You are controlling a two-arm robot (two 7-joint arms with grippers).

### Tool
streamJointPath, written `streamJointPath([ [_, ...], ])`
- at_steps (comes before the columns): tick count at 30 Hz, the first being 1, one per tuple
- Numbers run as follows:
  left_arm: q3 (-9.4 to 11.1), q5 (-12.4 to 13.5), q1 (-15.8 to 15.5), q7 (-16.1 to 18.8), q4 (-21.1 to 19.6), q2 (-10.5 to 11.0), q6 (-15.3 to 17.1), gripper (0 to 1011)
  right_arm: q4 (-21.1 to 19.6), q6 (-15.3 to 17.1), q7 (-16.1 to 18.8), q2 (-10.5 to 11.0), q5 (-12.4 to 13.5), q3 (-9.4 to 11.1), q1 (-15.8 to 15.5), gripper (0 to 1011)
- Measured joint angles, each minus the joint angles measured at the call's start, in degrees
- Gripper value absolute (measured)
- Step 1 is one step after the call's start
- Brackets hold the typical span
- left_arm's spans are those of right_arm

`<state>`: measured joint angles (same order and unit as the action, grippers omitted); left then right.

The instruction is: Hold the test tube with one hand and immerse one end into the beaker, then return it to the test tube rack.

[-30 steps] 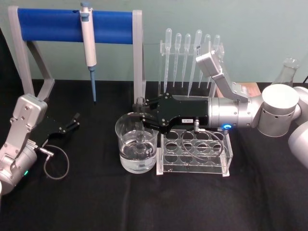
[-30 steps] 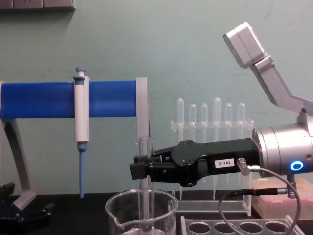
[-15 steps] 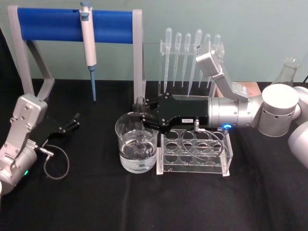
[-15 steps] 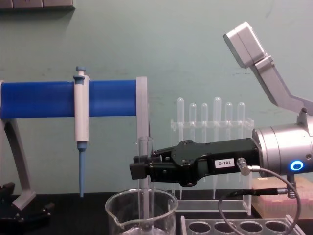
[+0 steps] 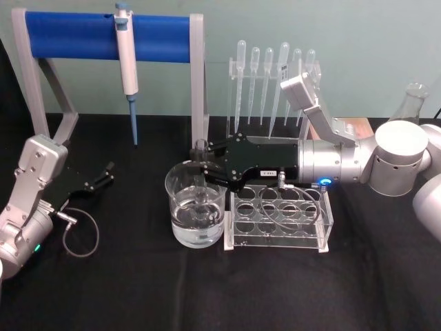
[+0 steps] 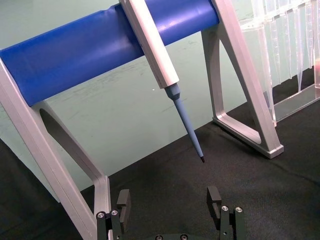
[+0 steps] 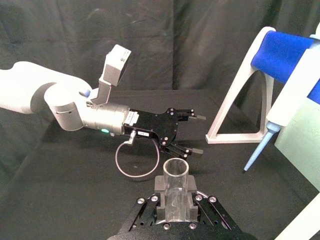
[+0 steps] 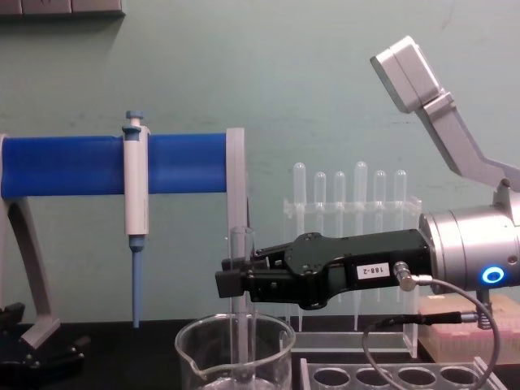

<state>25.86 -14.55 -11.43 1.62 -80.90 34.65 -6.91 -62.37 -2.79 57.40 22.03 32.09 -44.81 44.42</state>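
The test tube (image 5: 200,150) stands upright with my right gripper (image 5: 200,169) shut on its upper part. Its lower end reaches down into the water in the beaker (image 5: 172,185), which sits at the table's middle. From the chest, the test tube (image 8: 241,246) rises above the right gripper (image 8: 231,281) and drops inside the beaker (image 8: 199,345). The right wrist camera looks down on the test tube's open top (image 7: 175,172), clamped between the jaws. My left gripper (image 5: 107,172) hangs open above the table at the left, away from the beaker; its fingers (image 6: 123,199) stand apart with nothing between them.
A clear tube rack (image 5: 279,217) stands right beside the beaker, under the right gripper's body. Behind are a blue-barred stand (image 5: 103,34) holding a white-and-blue pipettor (image 5: 126,62), a pipette rack (image 5: 272,76), and a flask (image 5: 415,96) far right.
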Motion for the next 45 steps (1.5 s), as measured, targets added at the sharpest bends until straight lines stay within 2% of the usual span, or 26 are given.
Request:
streamJointPath([
  [45,0.0,0.0,0.0,0.0,0.0,0.0,0.0,1000,0.0,0.0,0.0,0.0,0.0,0.0,0.0,236],
])
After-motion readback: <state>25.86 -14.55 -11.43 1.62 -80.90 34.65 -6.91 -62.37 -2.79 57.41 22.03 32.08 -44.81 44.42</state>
